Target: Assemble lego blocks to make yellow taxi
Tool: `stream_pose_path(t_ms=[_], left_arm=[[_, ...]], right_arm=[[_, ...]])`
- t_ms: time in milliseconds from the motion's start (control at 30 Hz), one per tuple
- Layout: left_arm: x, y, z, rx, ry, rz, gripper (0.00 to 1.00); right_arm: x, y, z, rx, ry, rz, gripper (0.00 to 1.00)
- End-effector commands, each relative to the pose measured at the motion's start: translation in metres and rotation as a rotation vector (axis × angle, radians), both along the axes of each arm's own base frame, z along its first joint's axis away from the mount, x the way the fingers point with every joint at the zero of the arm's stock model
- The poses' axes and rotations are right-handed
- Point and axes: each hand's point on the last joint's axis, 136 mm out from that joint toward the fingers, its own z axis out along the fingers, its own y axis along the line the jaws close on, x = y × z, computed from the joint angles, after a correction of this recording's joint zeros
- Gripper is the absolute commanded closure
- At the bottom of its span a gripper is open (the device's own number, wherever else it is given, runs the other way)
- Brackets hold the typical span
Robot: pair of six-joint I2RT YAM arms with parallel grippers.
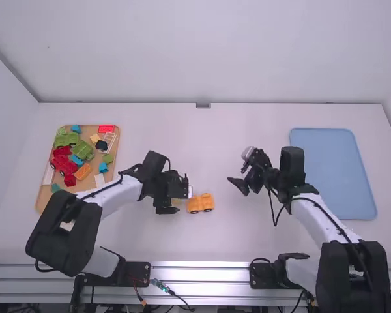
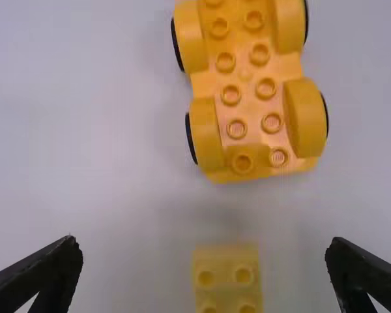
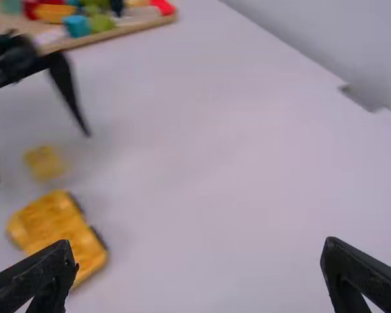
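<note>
My left gripper is over the table left of the orange-yellow wheeled base. Its fingers stand wide apart in the left wrist view, where the left gripper has a small yellow brick between its fingertips, untouched. Beyond that brick lies the wheeled base, studs up and apart from it. My right gripper is to the right of the base, above bare table; in the right wrist view the right gripper is open with nothing held. That view also shows the yellow brick beside the wheeled base.
A brown tray of loose red, green, blue, orange and white blocks stands at the far left. A blue tray lies at the right, behind the right arm. Bare white table stretches between the arms.
</note>
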Motion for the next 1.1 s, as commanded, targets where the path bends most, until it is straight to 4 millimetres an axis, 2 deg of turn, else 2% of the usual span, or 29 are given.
stream_pose_path(t_ms=[0, 233, 400, 467, 633, 833, 967, 1067], left_arm=[[-0.015, -0.005, 0.000, -0.112, 0.015, -0.053, 0.01], [-0.018, 0.009, 0.003, -0.300, 0.024, 0.012, 0.01], [-0.031, 0.023, 0.006, -0.415, -0.027, -0.030, 0.01], [-0.034, 0.026, 0.005, -0.436, -0.046, -0.031, 0.01], [-0.021, 0.026, 0.002, -0.460, -0.067, 0.036, 0.01], [-0.008, 0.026, -0.001, -0.487, -0.084, 0.082, 0.01], [-0.010, 0.025, 0.000, -0.498, -0.081, 0.077, 0.01], [-0.012, 0.026, -0.003, -0.491, -0.061, 0.088, 0.01]], right_arm=[[-0.031, 0.015, -0.011, 0.091, 0.003, 0.147, 0.01], [-0.047, 0.021, -0.038, 0.114, -0.020, 0.248, 0.01], [-0.049, 0.024, -0.060, 0.119, 0.026, 0.307, 0.01], [-0.057, 0.028, -0.063, 0.153, 0.011, 0.380, 0.01], [-0.071, 0.036, -0.074, 0.153, -0.006, 0.474, 0.01], [-0.069, 0.054, -0.070, 0.156, 0.052, 0.511, 0.01], [-0.062, 0.063, -0.082, 0.074, 0.143, 0.465, 0.01], [-0.064, 0.073, -0.091, -0.007, 0.141, 0.476, 0.01]])
